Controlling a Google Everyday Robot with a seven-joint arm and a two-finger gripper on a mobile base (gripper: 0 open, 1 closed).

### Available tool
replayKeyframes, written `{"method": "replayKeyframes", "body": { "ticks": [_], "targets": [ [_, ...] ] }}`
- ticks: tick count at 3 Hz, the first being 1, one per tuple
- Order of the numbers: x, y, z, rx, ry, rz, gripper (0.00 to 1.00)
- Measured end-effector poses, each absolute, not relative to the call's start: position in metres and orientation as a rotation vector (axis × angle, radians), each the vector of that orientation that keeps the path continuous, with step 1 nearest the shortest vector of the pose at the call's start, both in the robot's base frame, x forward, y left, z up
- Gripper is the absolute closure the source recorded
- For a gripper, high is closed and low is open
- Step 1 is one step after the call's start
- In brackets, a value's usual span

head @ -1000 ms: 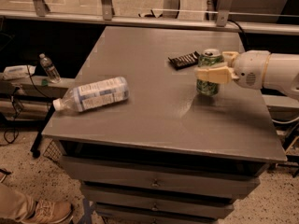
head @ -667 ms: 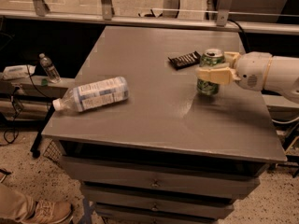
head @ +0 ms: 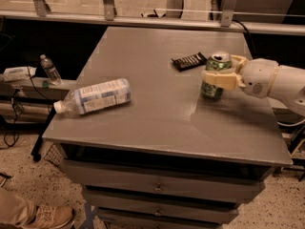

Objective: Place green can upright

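Observation:
The green can (head: 219, 62) stands upright at the right side of the grey table (head: 143, 123), its silver top facing up. My gripper (head: 215, 79) reaches in from the right, and its pale fingers (head: 224, 78) are wrapped around the can's middle, shut on it. The can's bottom looks to be on or just at the table top. The white arm (head: 271, 80) extends off to the right edge.
A clear plastic bottle (head: 97, 96) with a white-blue label lies on its side at the table's left front. A black snack bar wrapper (head: 189, 61) lies just left of and behind the can. A small bottle (head: 49, 69) stands on a shelf to the left. Drawers are below.
The gripper and the can have shifted very slightly to the right. The hold on the can is unchanged, and the bottle and the wrapper have not moved.

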State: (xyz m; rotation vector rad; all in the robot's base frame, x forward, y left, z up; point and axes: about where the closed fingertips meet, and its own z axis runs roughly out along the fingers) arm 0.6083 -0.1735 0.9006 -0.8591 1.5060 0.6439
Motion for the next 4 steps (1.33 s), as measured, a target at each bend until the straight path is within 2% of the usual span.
{"method": "replayKeyframes", "body": {
  "ticks": [2,3,4],
  "targets": [
    [0.6089,-0.1791,0.8900,-0.830,1.457,0.639,1.00],
    [0.6091,-0.1761,0.8906,-0.834,1.456,0.642,0.82],
    [0.6094,-0.1722,0.8911,-0.839,1.454,0.647,0.51]
  ]
}}
